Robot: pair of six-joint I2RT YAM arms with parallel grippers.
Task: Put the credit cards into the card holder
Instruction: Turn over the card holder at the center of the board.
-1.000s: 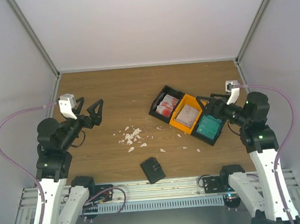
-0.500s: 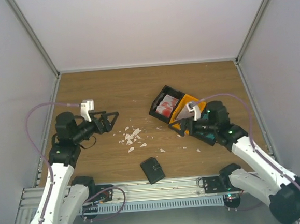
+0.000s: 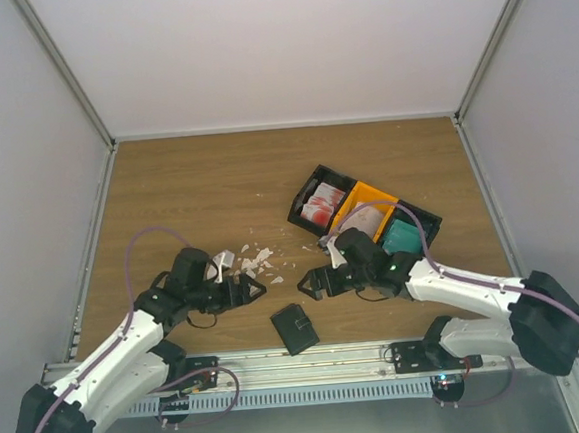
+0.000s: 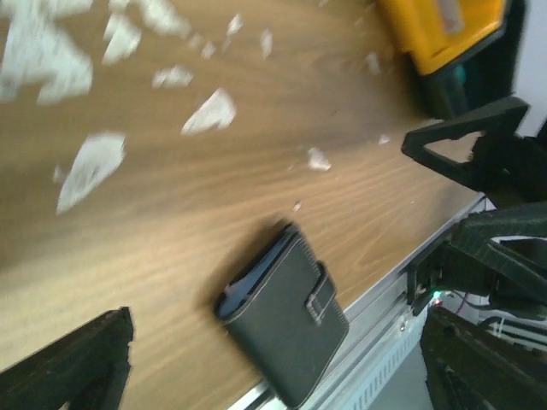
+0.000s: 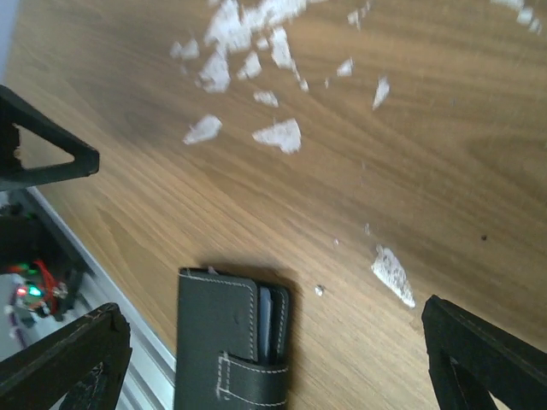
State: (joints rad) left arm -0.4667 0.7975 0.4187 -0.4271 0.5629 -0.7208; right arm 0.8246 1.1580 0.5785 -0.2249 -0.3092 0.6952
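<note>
The card holder is a closed black wallet lying flat near the table's front edge. It also shows in the left wrist view and the right wrist view. The credit cards lie in three joined trays: white/pink cards, pale grey cards and teal cards. My left gripper is open and empty, low, just left of and beyond the holder. My right gripper is open and empty, just right of and beyond it. The two grippers face each other.
White torn scraps lie scattered on the wood beyond the grippers. The black and orange trays stand at the middle right. The metal rail runs along the front edge just in front of the holder. Grey walls enclose the table.
Both arms have swung down and inward from the table's sides. The two open grippers now hang low, close together, over the card holder near the front edge.
</note>
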